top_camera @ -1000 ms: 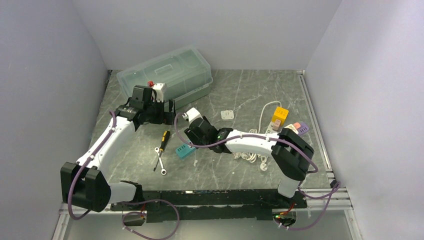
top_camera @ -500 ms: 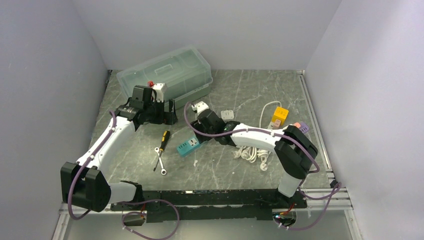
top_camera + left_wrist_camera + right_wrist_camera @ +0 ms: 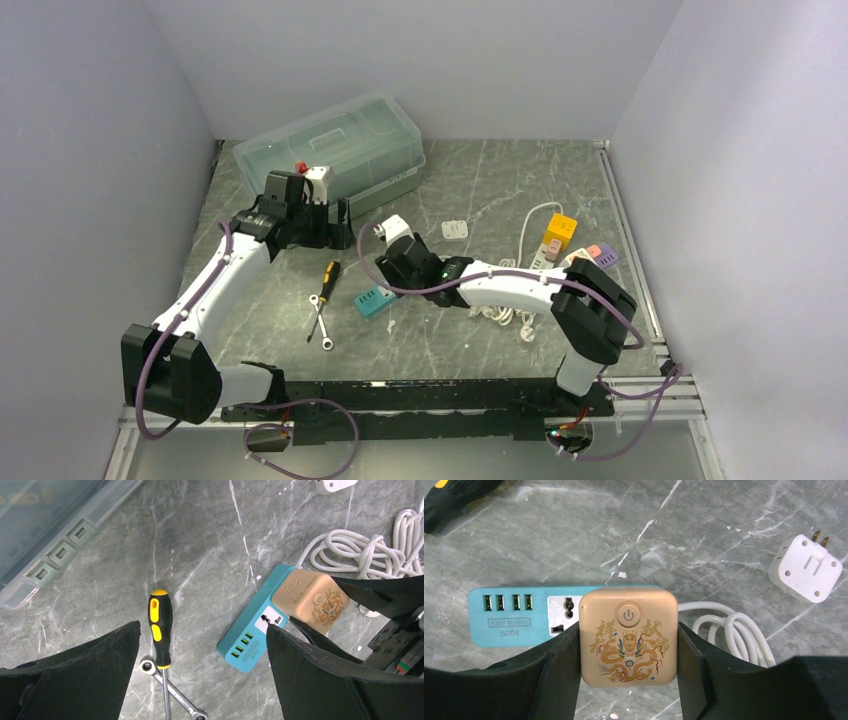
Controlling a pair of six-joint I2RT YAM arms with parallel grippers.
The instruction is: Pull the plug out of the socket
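Two black fingers of the right gripper (image 3: 628, 647) clamp the tan dragon-printed plug (image 3: 628, 625) by its opposite sides. Directly beneath the plug lies the teal socket strip (image 3: 514, 615), its long axis running along the fingers' closing line and its USB end free. The pull probably goes straight off the strip's face. The left gripper (image 3: 202, 672) hangs spread and empty, apart from the strip.

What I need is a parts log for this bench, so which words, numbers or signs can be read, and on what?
"4USB SOCKET": label on the teal power strip.
"S204": same label, line below.
Power sign: round button on the tan plug.
"祥" and "献": gold characters on the tan plug; the two beneath are too ornate to read.
In the left wrist view, the strip's label is too small to read.
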